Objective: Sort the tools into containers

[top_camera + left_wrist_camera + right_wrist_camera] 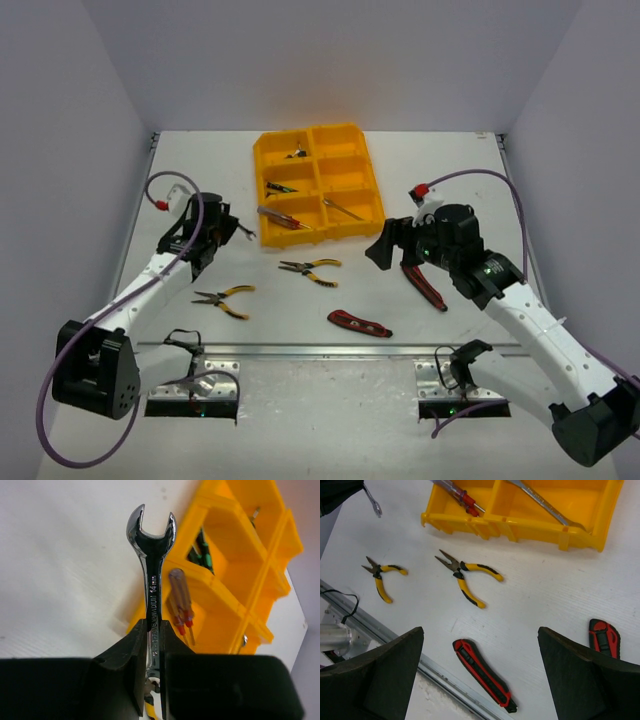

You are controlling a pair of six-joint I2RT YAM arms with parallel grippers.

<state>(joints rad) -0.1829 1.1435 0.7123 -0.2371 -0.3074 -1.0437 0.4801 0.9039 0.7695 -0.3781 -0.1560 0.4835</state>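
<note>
- Now: left hand (152, 645) is clamped on a silver wrench (151, 580), held clear of the worktop (60, 555). The wrench's open end sticks out past the fingertips.
- Just ahead of that hand is the yellow tray (225, 605). A red-and-clear screwdriver (180, 600) lies across the tray's near rim, close beside the wrench tip.
- Right hand (480, 630) has its fingers spread wide, grips nothing, and hovers above the worktop.
- Directly beneath it lies a red knife (482, 672), with a second red knife (604, 637) by its right finger.
- Ahead of it are yellow-handled pliers (467, 577) and smaller pliers (382, 577) off to its left. Beyond them is the tray, with another wrench (540, 502) in a near compartment.
</note>
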